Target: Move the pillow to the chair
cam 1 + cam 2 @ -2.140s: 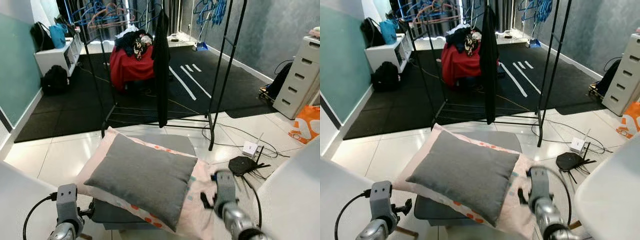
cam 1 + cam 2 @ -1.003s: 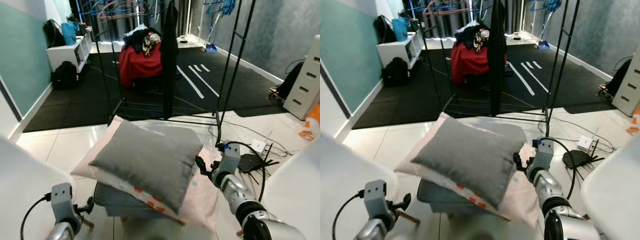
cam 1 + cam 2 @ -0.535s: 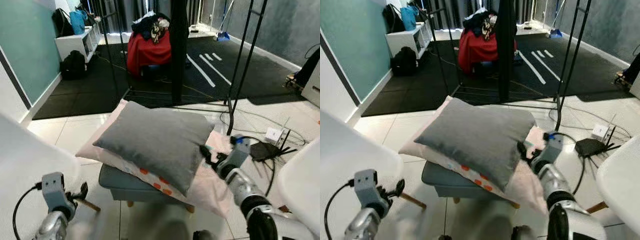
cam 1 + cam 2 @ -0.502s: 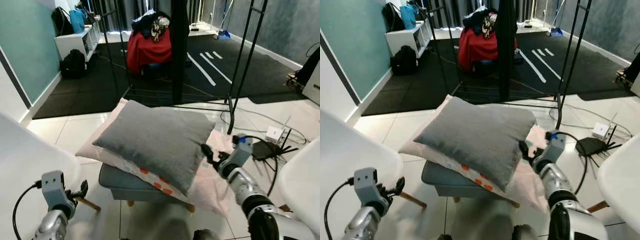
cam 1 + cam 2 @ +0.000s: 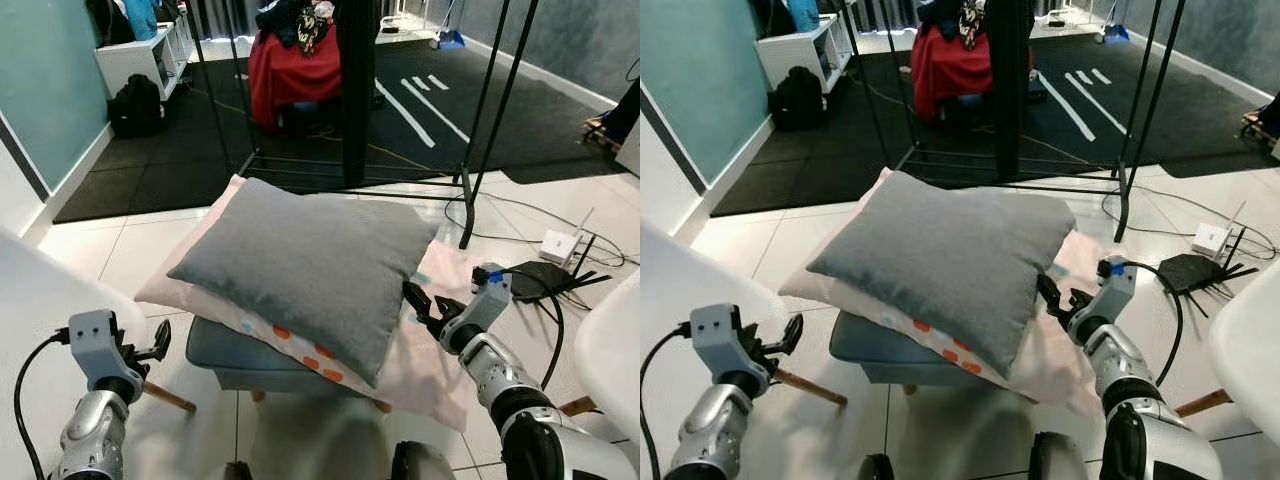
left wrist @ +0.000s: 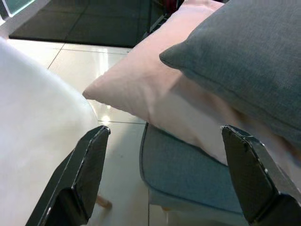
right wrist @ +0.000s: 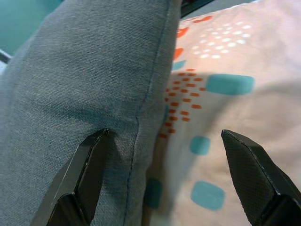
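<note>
A grey pillow (image 5: pixel 300 265) lies on top of a pink patterned pillow (image 5: pixel 425 355), both stacked on a low grey-blue stool (image 5: pixel 225 350). My right gripper (image 5: pixel 425 305) is open at the grey pillow's right edge, low over the pink pillow. In the right wrist view the grey pillow's seam (image 7: pixel 136 117) sits between the spread fingers (image 7: pixel 87 179). My left gripper (image 5: pixel 155 340) is open, low at the left, short of the stool; its wrist view faces the pink pillow's corner (image 6: pixel 117 89). A white chair (image 5: pixel 30 310) curves beside it, and another white chair (image 5: pixel 615 355) stands at the right.
A black clothes rack (image 5: pixel 480 130) with a hanging dark garment (image 5: pixel 355 90) stands just behind the stool. Cables, a black router (image 5: pixel 545 280) and a white adapter (image 5: pixel 553 245) lie on the tiles at right. A red-draped pile (image 5: pixel 290 85) and a backpack (image 5: pixel 135 105) sit on the dark mat beyond.
The camera has shifted and tilted down. My right gripper has reached forward from the pink pillow's near side to the grey pillow's right edge. The left gripper has come down a little.
</note>
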Motion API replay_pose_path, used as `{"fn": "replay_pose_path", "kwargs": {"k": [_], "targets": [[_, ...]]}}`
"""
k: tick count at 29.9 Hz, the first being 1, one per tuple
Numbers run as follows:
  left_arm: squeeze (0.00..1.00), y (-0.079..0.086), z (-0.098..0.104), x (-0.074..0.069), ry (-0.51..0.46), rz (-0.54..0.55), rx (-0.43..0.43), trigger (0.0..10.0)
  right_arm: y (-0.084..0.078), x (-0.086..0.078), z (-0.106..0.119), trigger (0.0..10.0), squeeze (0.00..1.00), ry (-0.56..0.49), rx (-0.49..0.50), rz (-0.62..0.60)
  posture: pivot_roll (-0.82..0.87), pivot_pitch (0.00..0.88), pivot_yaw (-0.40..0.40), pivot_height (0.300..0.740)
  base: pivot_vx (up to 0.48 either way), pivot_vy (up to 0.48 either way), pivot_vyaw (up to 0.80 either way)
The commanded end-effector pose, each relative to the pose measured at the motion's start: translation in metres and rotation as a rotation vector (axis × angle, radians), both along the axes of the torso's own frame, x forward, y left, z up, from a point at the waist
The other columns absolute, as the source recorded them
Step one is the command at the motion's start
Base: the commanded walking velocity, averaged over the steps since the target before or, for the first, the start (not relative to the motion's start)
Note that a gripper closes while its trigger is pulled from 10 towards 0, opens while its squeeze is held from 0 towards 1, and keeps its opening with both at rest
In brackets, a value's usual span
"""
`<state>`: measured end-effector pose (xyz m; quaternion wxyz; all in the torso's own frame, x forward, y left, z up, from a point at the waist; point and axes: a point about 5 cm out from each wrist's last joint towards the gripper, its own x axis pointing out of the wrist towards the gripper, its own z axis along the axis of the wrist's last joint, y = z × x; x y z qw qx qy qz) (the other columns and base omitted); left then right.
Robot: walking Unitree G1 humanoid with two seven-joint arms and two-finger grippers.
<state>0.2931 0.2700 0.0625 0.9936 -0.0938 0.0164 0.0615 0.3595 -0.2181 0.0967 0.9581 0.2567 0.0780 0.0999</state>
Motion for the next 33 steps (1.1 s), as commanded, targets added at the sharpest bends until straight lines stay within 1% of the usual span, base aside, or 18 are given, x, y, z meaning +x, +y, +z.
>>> {"fn": "replay_pose_path", "kwargs": {"k": [1, 4, 7, 10, 11, 12, 13, 15, 17, 18, 21, 22, 23, 24, 25, 26, 29, 33], "targets": [[0.0, 0.009, -0.002, -0.006, 0.018, 0.015, 0.002, 10.0, 0.009, 0.002, 0.001, 10.0, 0.0, -0.009, 0.034, 0.05, 0.09, 0.138, 0.07, 0.496, 0.0, 0.0, 0.0], [0.0, 0.009, -0.002, -0.007, 0.018, 0.014, 0.002, 10.0, 0.01, 0.002, 0.002, 10.0, 0.0, -0.013, 0.04, 0.059, 0.09, 0.138, 0.07, 0.486, 0.0, 0.0, 0.0], [0.0, 0.009, -0.005, -0.01, 0.03, 0.014, 0.002, 10.0, 0.018, 0.001, -0.001, 10.0, 0.0, -0.004, 0.059, 0.1, 0.09, 0.145, 0.079, 0.471, 0.0, 0.0, 0.0], [0.0, 0.01, -0.01, -0.016, 0.057, 0.016, 0.002, 10.0, 0.029, 0.002, 0.006, 10.0, 0.0, -0.071, 0.146, 0.205, 0.1, 0.143, 0.084, 0.467, 0.0, 0.0, 0.0], [0.0, 0.01, -0.01, -0.016, 0.057, 0.016, 0.002, 10.0, 0.029, 0.002, 0.006, 10.0, 0.0, -0.071, 0.146, 0.205, 0.1, 0.143, 0.084, 0.467, 0.0, 0.0, 0.0], [0.0, 0.011, -0.011, -0.017, 0.063, 0.017, 0.001, 10.0, 0.033, 0.002, 0.01, 10.0, 0.0, -0.108, 0.191, 0.26, 0.1, 0.142, 0.084, 0.467, 0.0, 0.0, 0.0], [0.0, 0.011, -0.011, -0.017, 0.063, 0.017, 0.001, 10.0, 0.033, 0.002, 0.01, 10.0, 0.0, -0.108, 0.191, 0.26, 0.1, 0.142, 0.084, 0.467, 0.0, 0.0, 0.0], [0.0, 0.011, -0.011, -0.018, 0.068, 0.016, 0.001, 10.0, 0.038, 0.003, 0.016, 10.0, 0.0, -0.152, 0.227, 0.321, 0.1, 0.138, 0.083, 0.467, 0.0, 0.0, 0.0], [0.0, 0.01, -0.012, -0.019, 0.07, 0.015, 0.0, 10.0, 0.039, 0.003, 0.017, 10.0, 0.0, -0.155, 0.221, 0.33, 0.1, 0.134, 0.082, 0.467, 0.0, 0.0, 0.0], [0.0, 0.01, -0.012, -0.019, 0.074, 0.014, -0.001, 10.0, 0.04, 0.005, 0.016, 10.0, 0.0, -0.141, 0.197, 0.317, 0.1, 0.132, 0.081, 0.467, 0.0, 0.0, 0.0], [0.0, 0.01, -0.013, -0.019, 0.074, 0.014, -0.001, 10.0, 0.04, 0.005, 0.016, 10.0, 0.0, -0.131, 0.188, 0.306, 0.1, 0.132, 0.081, 0.467, 0.0, 0.0, 0.0], [0.0, 0.009, -0.013, -0.019, 0.076, 0.012, -0.001, 10.0, 0.04, 0.006, 0.015, 10.0, 0.0, -0.109, 0.158, 0.289, 0.1, 0.129, 0.081, 0.467, 0.0, 0.0, 0.0], [0.0, 0.009, -0.013, -0.019, 0.076, 0.012, -0.002, 10.0, 0.04, 0.008, 0.014, 9.1, 0.0, -0.08, 0.137, 0.258, 0.1, 0.126, 0.079, 0.467, 0.0, 0.0, 0.0], [0.0, 0.009, -0.013, -0.019, 0.076, 0.012, -0.002, 10.0, 0.04, 0.008, 0.014, 9.1, 0.0, -0.08, 0.137, 0.258, 0.1, 0.126, 0.079, 0.467, 0.0, 0.0, 0.0], [0.0, 0.008, -0.013, -0.02, 0.075, 0.012, -0.004, 10.0, 0.038, 0.009, 0.015, 0.0, 0.0, -0.074, 0.163, 0.215, 0.1, 0.122, 0.077, 0.467, 0.0, 0.0, 0.0], [0.0, 0.008, -0.013, -0.02, 0.075, 0.013, -0.004, 10.0, 0.037, 0.01, 0.016, 0.0, 0.0, -0.078, 0.188, 0.194, 0.1, 0.119, 0.074, 0.467, 0.0, 0.0, 0.0], [0.0, 0.007, -0.013, -0.019, 0.073, 0.014, -0.006, 10.0, 0.039, 0.011, 0.018, 0.0, 0.0, -0.099, 0.215, 0.207, 0.09, 0.116, 0.074, 0.467, 0.0, 0.0, 0.0], [0.0, 0.007, -0.013, -0.019, 0.072, 0.013, -0.007, 10.0, 0.041, 0.01, 0.018, 0.0, 0.0, -0.105, 0.217, 0.222, 0.09, 0.116, 0.074, 0.467, 0.0, 0.0, 0.0]]}}
